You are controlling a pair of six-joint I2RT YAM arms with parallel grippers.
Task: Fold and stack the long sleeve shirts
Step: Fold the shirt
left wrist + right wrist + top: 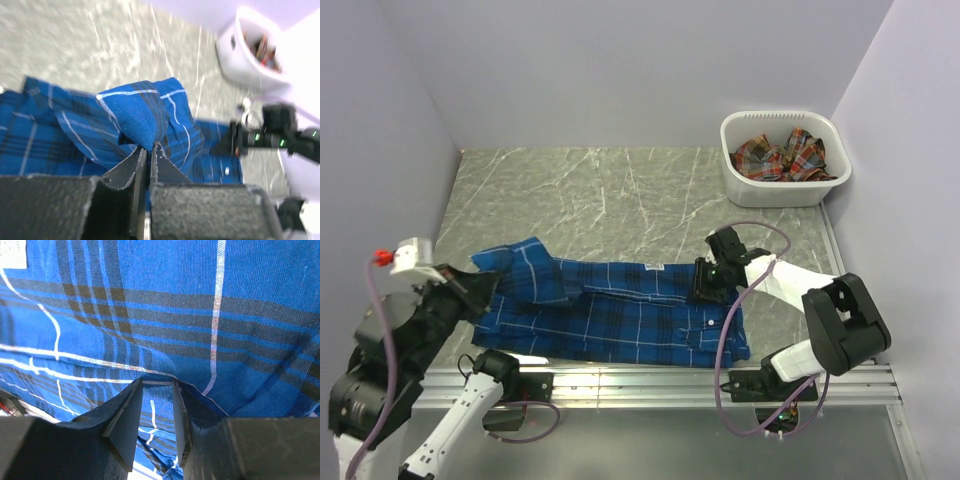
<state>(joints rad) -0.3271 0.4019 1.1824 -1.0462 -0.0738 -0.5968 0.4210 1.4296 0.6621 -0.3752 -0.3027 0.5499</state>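
The soft royal-blue plaid cloth shirt [620,315] looked limp, best held at edges: left claw [149,148] pinched a fold nearly shut, right claw [157,384] sat partly open at its hem.

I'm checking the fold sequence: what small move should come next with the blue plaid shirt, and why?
With the left gripper, probably carry the pinched cloth rightward over the blue plaid shirt. It is shut on a raised fold at the shirt's left end; the right gripper sits at the right-end hem, grip unclear, seemingly steadying it.
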